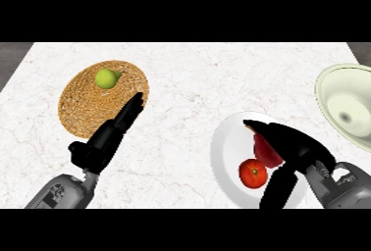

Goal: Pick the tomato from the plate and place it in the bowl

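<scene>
White marble-patterned counter (188,73), faint veining, fills the head view.

Plate: a white plate (228,142) sits right of centre, toward the lower edge. On it lies the tomato (253,173), red with a small pale mark on top, in the plate's lower left part. Just beside it, up and to the right, is a second item, a darker red object (267,151), partly hidden by the hand; what it is cannot be told.

Right hand (293,147): black, over the plate. Fingers reach up and left across the darker red object, gently curved, not wrapped round anything. Thumb (279,188) points down, to the right of the tomato, near it; contact cannot be confirmed. Hand reads as spread apart, holding nothing. Tomato rests on the plate, not lifted.

Bowl: a pale greenish-white bowl (348,105) stands at the right edge of the view, cut off by the frame, well apart from the tomato and just beyond the plate's upper right rim.

Left side: a round woven mat (83,105), straw-coloured, carries a green fruit (107,78) near its upper part.

Left hand (119,125): black, fingers straight and together, lying over the mat's right portion, fingertips pointing up toward its right rim. Holds nothing; apart from the green fruit.
</scene>
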Available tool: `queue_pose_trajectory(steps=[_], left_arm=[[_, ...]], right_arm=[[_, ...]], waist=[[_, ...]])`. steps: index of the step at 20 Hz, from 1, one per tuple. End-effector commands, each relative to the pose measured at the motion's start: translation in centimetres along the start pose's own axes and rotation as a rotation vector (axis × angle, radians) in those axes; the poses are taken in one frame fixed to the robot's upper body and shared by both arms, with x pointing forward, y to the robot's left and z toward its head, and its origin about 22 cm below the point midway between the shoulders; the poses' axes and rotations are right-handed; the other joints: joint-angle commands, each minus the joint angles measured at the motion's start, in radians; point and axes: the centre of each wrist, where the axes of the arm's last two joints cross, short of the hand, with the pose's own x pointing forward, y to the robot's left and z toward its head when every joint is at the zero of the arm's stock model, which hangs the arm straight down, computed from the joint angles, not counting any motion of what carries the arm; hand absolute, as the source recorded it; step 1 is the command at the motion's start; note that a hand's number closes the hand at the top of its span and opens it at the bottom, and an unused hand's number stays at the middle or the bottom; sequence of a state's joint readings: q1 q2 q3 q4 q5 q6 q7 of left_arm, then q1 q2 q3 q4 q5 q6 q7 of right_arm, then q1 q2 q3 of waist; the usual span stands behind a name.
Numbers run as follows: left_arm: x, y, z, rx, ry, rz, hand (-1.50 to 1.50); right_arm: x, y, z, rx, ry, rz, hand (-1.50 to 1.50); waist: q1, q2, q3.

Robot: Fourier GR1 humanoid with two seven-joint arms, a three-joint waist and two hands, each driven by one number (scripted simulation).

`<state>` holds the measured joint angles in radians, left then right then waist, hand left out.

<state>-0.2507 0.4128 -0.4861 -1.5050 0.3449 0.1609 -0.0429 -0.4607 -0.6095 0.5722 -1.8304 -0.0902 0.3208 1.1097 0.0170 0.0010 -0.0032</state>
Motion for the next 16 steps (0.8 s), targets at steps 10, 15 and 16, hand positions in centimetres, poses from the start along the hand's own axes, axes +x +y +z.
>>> queue_pose_trajectory(steps=[10,15,16], left_arm=[[-0.6,0.5,0.8,0.013,0.006,-0.015,0.00],[-1.5,0.3,2.4,0.018,0.016,0.014,0.00],[-0.1,0.3,-0.1,0.023,0.020,0.011,0.00]], right_arm=[[4.0,2.6,0.8,-0.046,0.118,0.095,-1.50],[2.4,5.1,1.2,-0.118,0.114,0.118,-1.50],[3.6,5.7,0.4,-0.131,0.101,0.109,-1.50]], waist=[[-0.018,-0.004,0.002],[-0.020,-0.006,0.002],[-0.022,-0.003,0.003]])
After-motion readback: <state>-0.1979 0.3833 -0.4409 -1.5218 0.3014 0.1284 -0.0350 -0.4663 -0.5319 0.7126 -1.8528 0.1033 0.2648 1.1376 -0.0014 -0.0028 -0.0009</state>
